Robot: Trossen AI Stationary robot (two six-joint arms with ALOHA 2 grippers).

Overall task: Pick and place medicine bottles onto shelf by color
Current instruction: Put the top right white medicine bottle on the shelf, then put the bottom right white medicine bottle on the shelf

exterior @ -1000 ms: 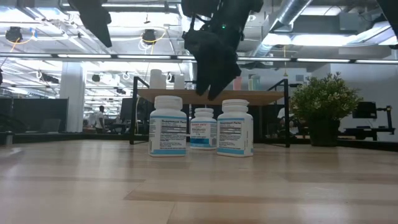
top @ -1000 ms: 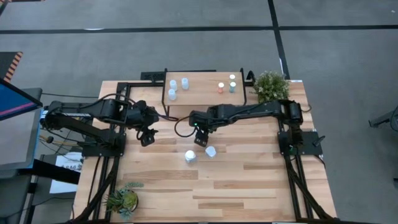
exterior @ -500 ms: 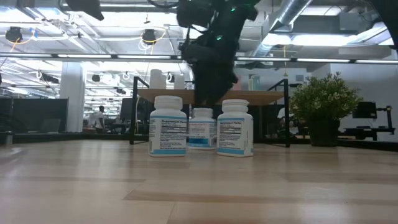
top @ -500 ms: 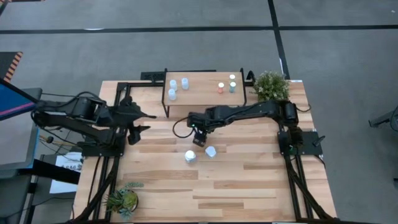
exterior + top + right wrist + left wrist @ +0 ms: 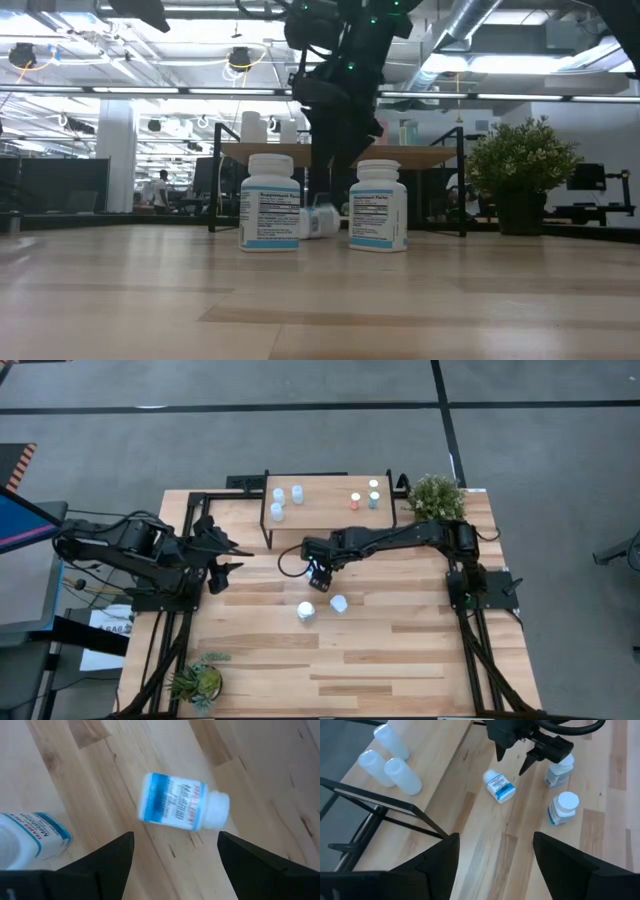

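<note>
Three white medicine bottles with blue labels are on the table. Two stand upright (image 5: pixel 306 612) (image 5: pixel 339 603). The third (image 5: pixel 182 807) lies on its side, also seen in the low view (image 5: pixel 318 222) and left wrist view (image 5: pixel 499 786). My right gripper (image 5: pixel 320 575) is open just above the fallen bottle, its fingers (image 5: pixel 260 865) apart from it. My left gripper (image 5: pixel 218 565) is open and empty near the table's left side. The shelf (image 5: pixel 325 512) at the far edge carries three pale bottles (image 5: pixel 278 495) on its left and orange (image 5: pixel 355 500), green (image 5: pixel 373 500) and pale ones on its right.
A bushy potted plant (image 5: pixel 436 498) stands at the far right corner beside the shelf. A small plant (image 5: pixel 197 680) sits at the near left corner. The table's near half is bare wood (image 5: pixel 400 660).
My left gripper has drawn back toward the table's left edge. My right gripper has come down at the middle white bottle. That bottle stood upright between the other two; it has tipped over and now lies on its side, still blurred in the right wrist view.
</note>
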